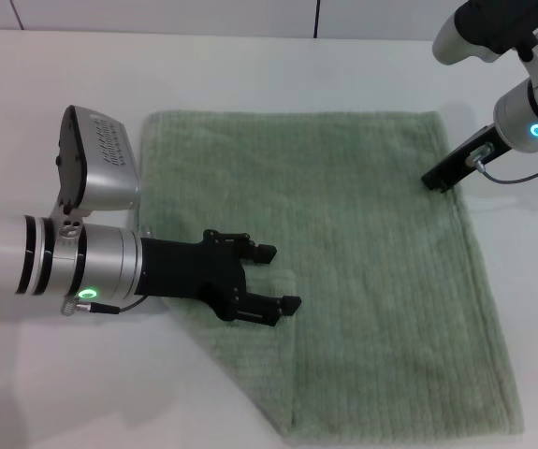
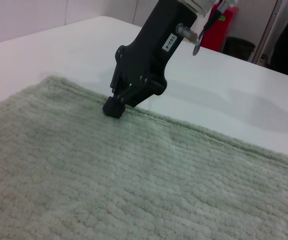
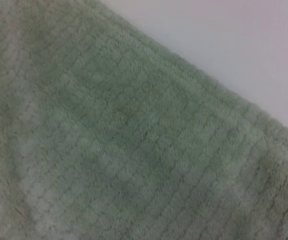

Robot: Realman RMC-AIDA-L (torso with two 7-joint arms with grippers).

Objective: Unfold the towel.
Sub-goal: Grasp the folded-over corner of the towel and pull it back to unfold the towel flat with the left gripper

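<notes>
The pale green towel (image 1: 362, 234) lies mostly flat on the white table (image 1: 250, 65). Its near left corner is folded over, leaving a slanted edge and a doubled strip (image 1: 259, 365). My left gripper (image 1: 278, 277) is open and empty, low over the towel's left part at the top of that strip. My right gripper (image 1: 437, 178) is at the towel's right edge near its far right corner. In the left wrist view the right gripper (image 2: 114, 107) has its fingers together, tip down on the towel's (image 2: 108, 175) hem. The right wrist view shows only towel (image 3: 123, 130) and table.
Bare white table surrounds the towel at the far side, left and right. The towel's near edge (image 1: 399, 432) runs close to the bottom of the head view. A red object (image 2: 221, 30) and a dark bin (image 2: 239, 47) stand beyond the table.
</notes>
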